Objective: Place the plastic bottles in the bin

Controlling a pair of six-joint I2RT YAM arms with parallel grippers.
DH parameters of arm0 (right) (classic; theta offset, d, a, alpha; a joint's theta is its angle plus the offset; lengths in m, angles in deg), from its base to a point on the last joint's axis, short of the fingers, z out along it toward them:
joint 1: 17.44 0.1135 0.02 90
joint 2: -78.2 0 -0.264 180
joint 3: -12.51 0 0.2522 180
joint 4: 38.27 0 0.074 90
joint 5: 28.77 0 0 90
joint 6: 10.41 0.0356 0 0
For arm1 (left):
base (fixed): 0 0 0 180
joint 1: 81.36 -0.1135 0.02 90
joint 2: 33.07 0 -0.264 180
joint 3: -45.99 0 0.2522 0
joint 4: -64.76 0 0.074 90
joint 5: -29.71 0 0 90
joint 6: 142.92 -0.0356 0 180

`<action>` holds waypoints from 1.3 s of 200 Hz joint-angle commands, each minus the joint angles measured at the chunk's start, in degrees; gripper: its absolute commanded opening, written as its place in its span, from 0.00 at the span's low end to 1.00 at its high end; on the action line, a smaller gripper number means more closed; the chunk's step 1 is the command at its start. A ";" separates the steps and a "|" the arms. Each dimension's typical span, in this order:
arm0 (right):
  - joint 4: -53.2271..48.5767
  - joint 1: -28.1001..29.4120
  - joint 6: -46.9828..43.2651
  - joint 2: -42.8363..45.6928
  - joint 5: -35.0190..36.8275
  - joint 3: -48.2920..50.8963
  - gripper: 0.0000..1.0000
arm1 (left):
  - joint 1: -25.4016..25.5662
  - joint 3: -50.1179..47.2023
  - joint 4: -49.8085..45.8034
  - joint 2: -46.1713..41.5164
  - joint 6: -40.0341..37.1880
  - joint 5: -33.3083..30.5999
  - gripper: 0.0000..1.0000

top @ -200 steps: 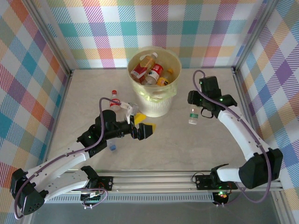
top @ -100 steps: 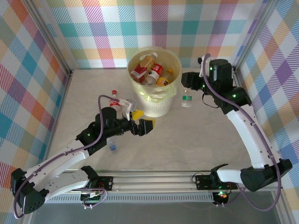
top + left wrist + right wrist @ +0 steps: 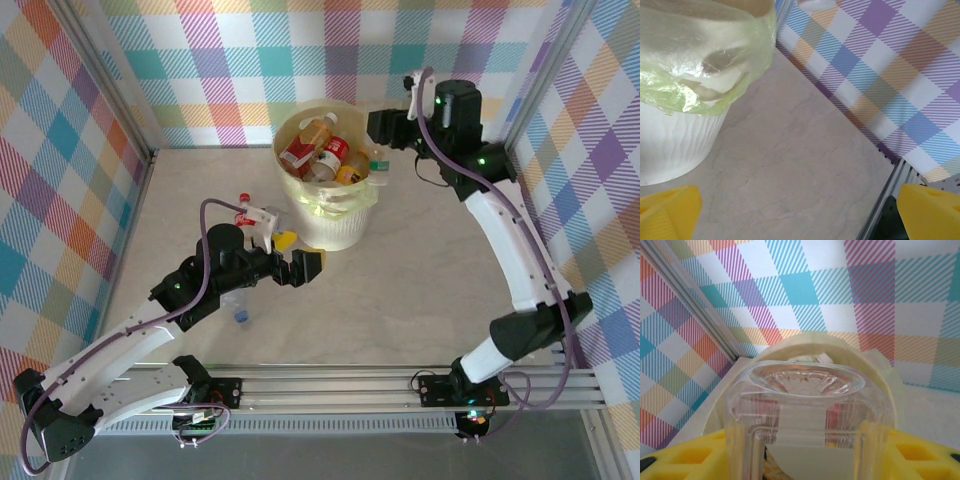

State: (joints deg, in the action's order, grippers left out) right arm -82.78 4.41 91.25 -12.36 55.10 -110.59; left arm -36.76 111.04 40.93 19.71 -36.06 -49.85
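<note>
In the last second the right hand (image 3: 383, 140) has lifted the clear bottle (image 3: 378, 160) off the surface (image 3: 420, 290) to the right of the bin (image 3: 335, 228) and carried it up and back. Now the bottle hangs at the bin's right rim, over the opening or very near to it. In the right wrist view the two yellow fingers (image 3: 685, 457) press on both sides of the bottle, its base turned toward the camera, and the bin's rim lies just beyond. So the grip is firm and narrow, closed on this bottle.

The left hand (image 3: 298, 254) has hardly moved. It stays spread wide and holds nothing, near the bin's front wall, well above the surface.

I think this means the carry step is almost finished, and only the release remains for this bottle. Several bottles (image 3: 320, 150) lie inside the bin already. The task is not complete: a red-capped bottle (image 3: 243, 206) stands left of the bin, and a blue-capped one (image 3: 240, 312) lies partly hidden under the left arm.
</note>
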 commanded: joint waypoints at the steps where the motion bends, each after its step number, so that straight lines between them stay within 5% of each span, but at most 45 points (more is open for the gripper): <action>1: 2.06 0.47 -2.43 -3.62 -1.69 -5.77 0.57 | 0.67 1.95 -2.79 0.01 -1.31 -0.98 1.00; 78: -4.46 0.65 -11.41 -17.12 -5.73 -18.23 0.56 | 0.67 4.16 -9.65 0.14 -3.04 -3.72 1.00; 147: -8.63 0.65 -13.88 -22.67 -5.79 -19.86 0.58 | 0.71 4.53 -10.63 1.38 -3.59 -4.20 1.00; 214: -8.73 0.74 -12.47 -21.51 -2.40 -18.60 0.80 | 0.67 5.60 -13.84 1.96 -4.97 -7.84 1.00; 260: -8.94 0.74 -12.26 -18.30 -2.26 -18.06 0.82 | 0.70 4.90 -14.22 1.23 -4.39 -11.14 1.00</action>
State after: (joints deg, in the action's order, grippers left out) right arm -91.65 4.73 78.88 -35.18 52.59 -128.38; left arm -36.76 115.17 28.15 21.72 -39.95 -57.85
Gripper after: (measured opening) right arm 0.818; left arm 0.997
